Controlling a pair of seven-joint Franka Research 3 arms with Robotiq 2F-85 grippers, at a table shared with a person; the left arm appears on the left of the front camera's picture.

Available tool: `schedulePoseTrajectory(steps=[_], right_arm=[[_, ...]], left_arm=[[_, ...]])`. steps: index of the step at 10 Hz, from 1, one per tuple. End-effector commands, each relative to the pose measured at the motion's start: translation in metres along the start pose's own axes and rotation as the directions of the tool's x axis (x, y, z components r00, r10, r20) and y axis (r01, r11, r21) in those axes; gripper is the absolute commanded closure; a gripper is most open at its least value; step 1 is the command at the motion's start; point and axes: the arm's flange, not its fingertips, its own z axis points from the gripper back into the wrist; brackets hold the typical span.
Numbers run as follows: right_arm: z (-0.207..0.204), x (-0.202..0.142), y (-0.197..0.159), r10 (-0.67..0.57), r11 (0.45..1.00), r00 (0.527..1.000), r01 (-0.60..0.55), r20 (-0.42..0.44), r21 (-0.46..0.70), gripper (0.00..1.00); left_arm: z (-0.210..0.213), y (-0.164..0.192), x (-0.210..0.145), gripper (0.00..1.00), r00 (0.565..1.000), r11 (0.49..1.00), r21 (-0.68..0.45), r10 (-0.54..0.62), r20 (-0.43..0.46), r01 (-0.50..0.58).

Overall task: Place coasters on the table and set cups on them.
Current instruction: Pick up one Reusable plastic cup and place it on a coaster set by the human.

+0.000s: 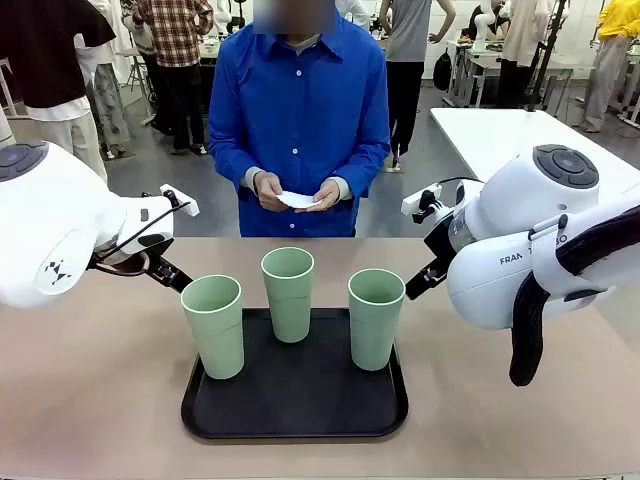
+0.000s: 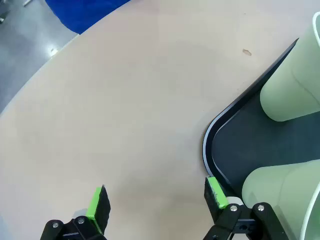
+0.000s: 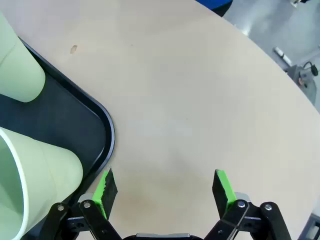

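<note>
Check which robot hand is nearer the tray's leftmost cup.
Left. The left hand hangs open beside that cup; the right hand, also open, sits past the tray's opposite side.

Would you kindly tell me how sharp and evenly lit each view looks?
Front view: sharp, evenly lit, faint sheen on the black tray. Left wrist view: wide-angle perspective splays the cups, nearest cropped. Right wrist view: same splay; right claw crisp.

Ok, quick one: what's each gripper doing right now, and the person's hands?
Left gripper: open, empty.
Right gripper: open, empty.
Person's hands: both holding something small, white and flat, apparently the coasters.
</note>
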Motion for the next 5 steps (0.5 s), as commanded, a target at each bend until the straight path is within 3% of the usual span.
schedulePoseTrajectory(steps=[1, 5], right_arm=[[0.0000, 0.0000, 0.0000, 0.000, 1.000, 1.000, 0.000, 0.000, 0.000, 0.00], [0.0000, 0.0000, 0.0000, 0.000, 1.000, 1.000, 0.000, 0.000, 0.000, 0.00]], left_arm=[[0.0000, -0.0001, 0.0000, 0.00, 1.000, 1.000, 0.000, 0.000, 0.000, 0.000], [0.0000, -0.0001, 0.0000, 0.00, 1.000, 1.000, 0.000, 0.000, 0.000, 0.000]])
